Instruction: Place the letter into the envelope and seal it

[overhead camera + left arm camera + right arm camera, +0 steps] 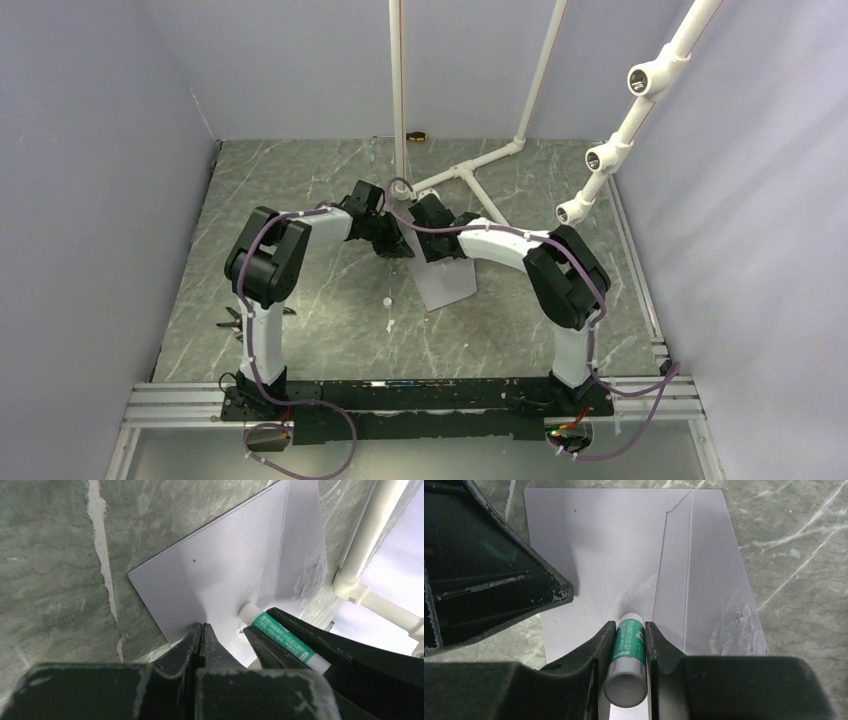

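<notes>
envelope (447, 283): flat on table (300, 200), 6 o'clock of both grippers | letter: not seen | left gripper (201, 630): closed tight, empty, tips at envelope's edge | right gripper (628, 626): squeezing glue stick (628, 647), pointing 8 o'clock | feel: probably thin, light, bendy, slippery; press near the edge

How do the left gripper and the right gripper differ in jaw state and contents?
The left gripper is shut and empty; the right gripper clamps a green-and-white glue stick. The left gripper points its own tips at the envelope; the right gripper points the glue stick's end at it. Both are black, over the grey envelope.
</notes>
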You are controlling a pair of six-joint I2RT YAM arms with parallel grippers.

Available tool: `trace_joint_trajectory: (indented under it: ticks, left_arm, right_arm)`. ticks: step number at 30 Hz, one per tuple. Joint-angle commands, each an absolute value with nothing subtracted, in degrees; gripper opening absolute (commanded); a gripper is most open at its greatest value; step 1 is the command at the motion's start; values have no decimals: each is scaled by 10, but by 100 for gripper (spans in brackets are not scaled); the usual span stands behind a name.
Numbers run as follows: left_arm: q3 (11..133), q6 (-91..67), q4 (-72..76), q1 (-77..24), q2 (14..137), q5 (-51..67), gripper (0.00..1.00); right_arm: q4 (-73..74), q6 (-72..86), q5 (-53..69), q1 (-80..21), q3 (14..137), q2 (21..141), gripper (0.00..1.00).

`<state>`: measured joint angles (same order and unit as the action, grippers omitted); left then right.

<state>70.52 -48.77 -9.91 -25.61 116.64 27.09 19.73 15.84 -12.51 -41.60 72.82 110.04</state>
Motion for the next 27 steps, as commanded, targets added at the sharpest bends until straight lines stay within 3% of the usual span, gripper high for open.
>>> trace_joint_trajectory:
  ticks: [1, 15, 27]
  left_arm:
    - [705, -491, -170, -265, 1210, 194, 2]
    - [727, -514, -201, -265, 1243, 175, 2]
    - [720, -504, -196, -265, 1243, 185, 2]
  right_arm:
    - [195, 158, -101, -425, 685, 1097, 0]
    - [276, 157, -52, -430, 610, 1024, 0]
    - [252, 153, -123, -413, 737, 1122, 0]
